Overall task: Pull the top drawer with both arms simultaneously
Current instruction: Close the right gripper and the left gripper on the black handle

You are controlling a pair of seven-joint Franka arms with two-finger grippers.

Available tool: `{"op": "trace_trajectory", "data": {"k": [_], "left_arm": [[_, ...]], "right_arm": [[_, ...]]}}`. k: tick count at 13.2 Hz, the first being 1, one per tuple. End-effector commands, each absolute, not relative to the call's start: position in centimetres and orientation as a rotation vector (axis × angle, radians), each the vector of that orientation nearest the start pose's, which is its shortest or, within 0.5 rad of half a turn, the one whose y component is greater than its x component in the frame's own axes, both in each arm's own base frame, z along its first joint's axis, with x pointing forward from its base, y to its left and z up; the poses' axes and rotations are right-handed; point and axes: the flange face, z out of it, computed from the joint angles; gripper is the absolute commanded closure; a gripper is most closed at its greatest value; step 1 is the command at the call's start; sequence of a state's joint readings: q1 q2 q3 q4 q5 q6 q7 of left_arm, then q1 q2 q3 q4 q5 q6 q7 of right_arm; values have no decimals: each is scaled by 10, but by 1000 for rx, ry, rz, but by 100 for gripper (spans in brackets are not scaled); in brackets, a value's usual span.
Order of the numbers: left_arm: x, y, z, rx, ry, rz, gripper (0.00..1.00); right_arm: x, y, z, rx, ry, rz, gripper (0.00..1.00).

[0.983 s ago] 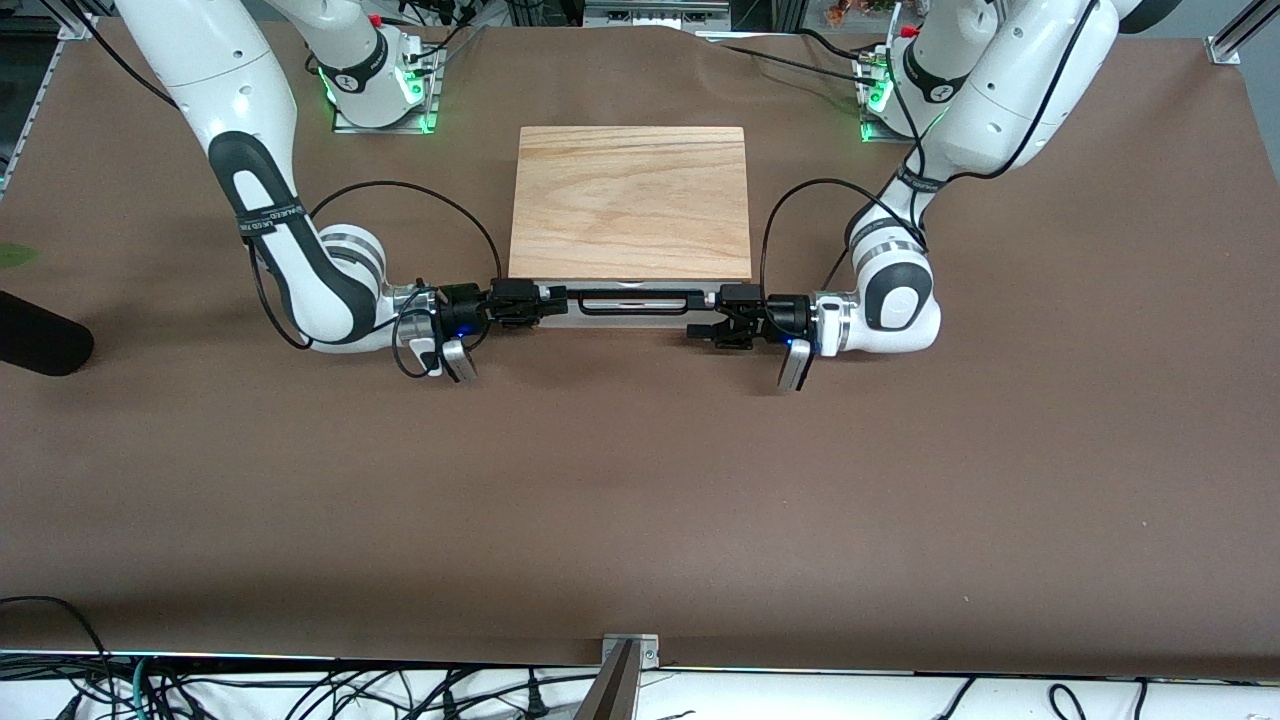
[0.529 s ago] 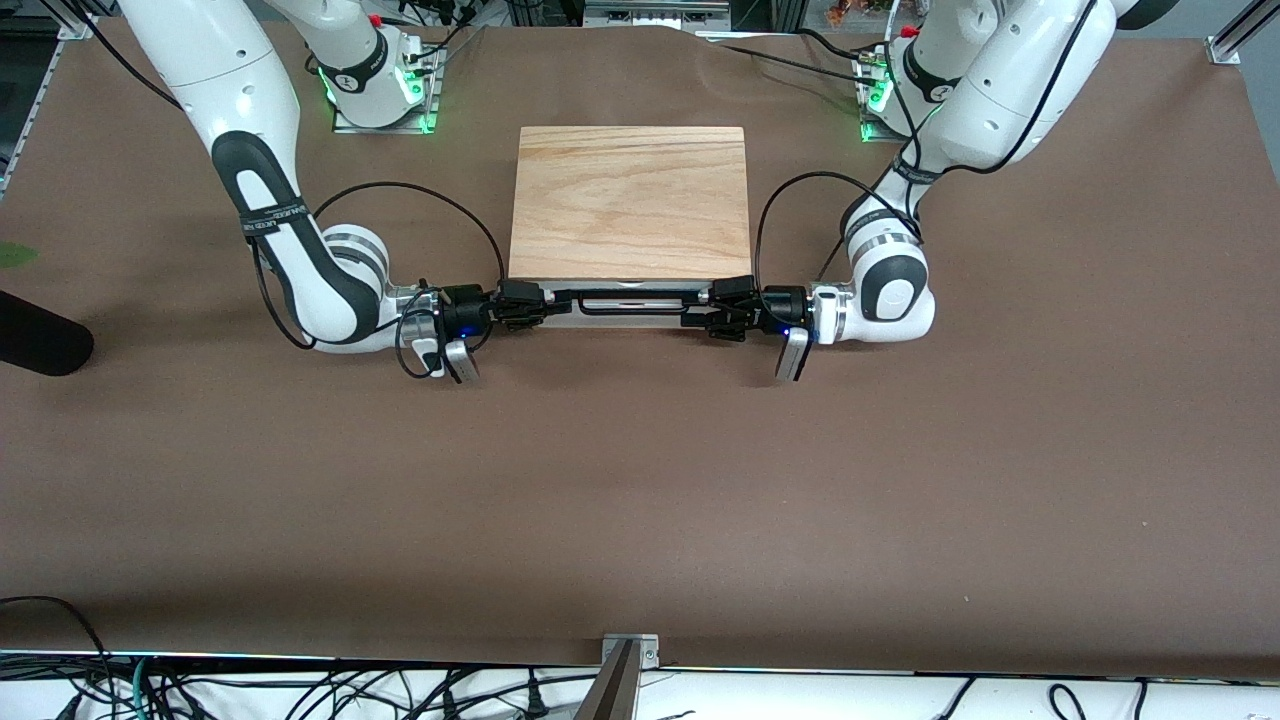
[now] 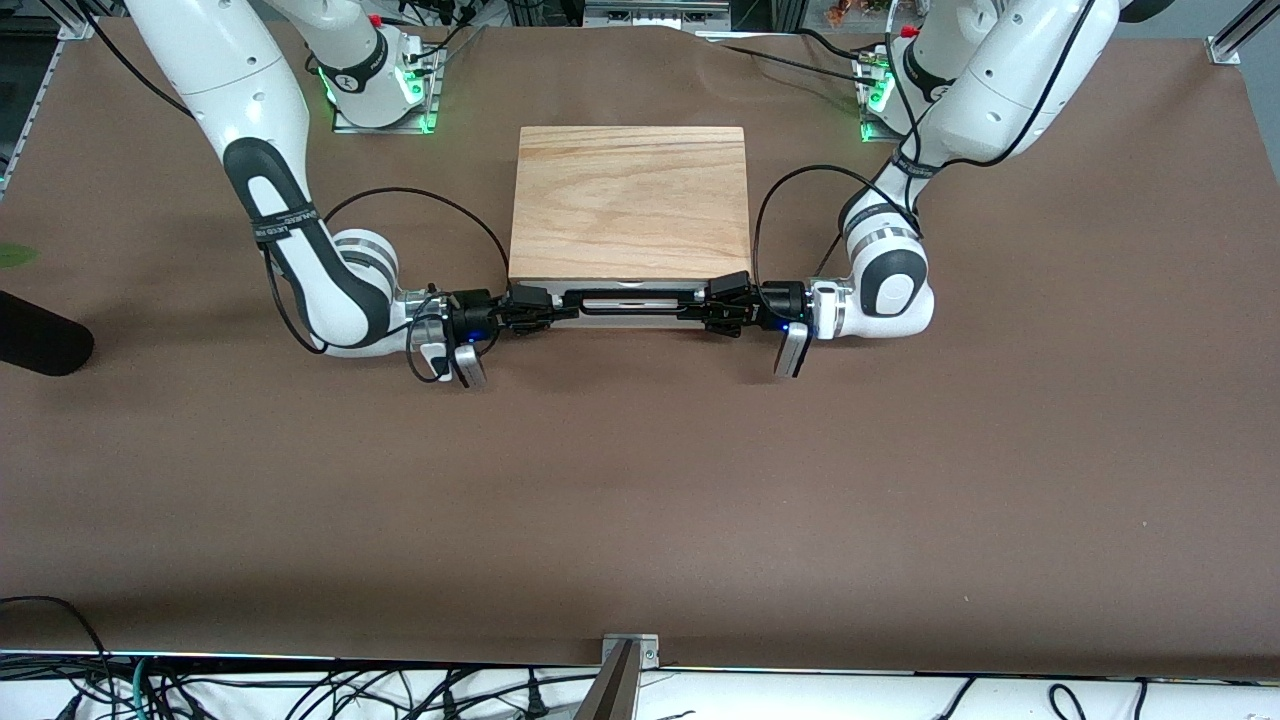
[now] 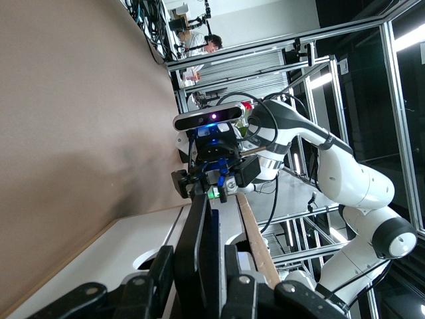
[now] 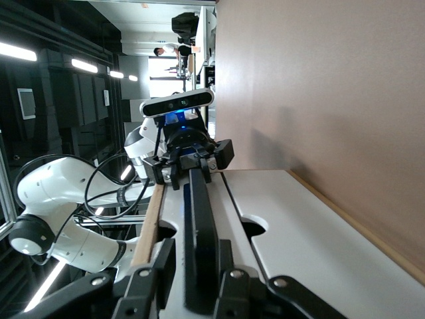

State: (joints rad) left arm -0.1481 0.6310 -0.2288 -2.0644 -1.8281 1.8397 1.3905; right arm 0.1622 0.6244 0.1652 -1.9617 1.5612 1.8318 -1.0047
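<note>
The top drawer shows as a thin white front panel (image 3: 640, 302) under the oak cabinet's edge, and looks closed. Its black bar handle (image 3: 640, 291) runs across the front. My left gripper (image 3: 716, 302) is at the handle's end toward the left arm. In the left wrist view this gripper (image 4: 198, 256) has its fingers pressed on either side of the handle (image 4: 199, 226). My right gripper (image 3: 543, 304) is at the other end. In the right wrist view this gripper (image 5: 197, 249) is closed round the handle (image 5: 199, 219). Each wrist view shows the other gripper at the bar's far end.
The light oak cabinet top (image 3: 630, 200) sits mid-table between the two arm bases. A dark object (image 3: 40, 340) lies at the table edge toward the right arm's end. Brown table surface (image 3: 640, 480) stretches from the drawer front to the front camera.
Both grippers shifted only slightly at the handle's ends. The left gripper moved closer to the cabinet and its fingers narrowed onto the bar. The drawer has not visibly moved.
</note>
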Motion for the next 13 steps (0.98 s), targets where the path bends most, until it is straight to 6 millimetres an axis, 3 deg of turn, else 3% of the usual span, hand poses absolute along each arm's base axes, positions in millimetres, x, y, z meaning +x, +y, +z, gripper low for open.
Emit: {"op": "trace_trajectory", "data": {"k": [1, 4, 9, 11, 13], "left_arm": [[477, -278, 151, 1573, -164, 192, 63], [475, -278, 149, 1576, -157, 183, 93], [471, -277, 137, 1586, -136, 163, 95], [469, -276, 130, 1589, -127, 155, 100], [468, -276, 124, 1592, -117, 148, 100]], "right_arm": [[534, 271, 174, -1696, -151, 97, 67], [532, 276, 175, -1688, -163, 98, 68], [529, 281, 173, -1682, -171, 103, 74], [529, 281, 173, -1681, -172, 104, 83], [530, 281, 174, -1680, -172, 103, 85]]}}
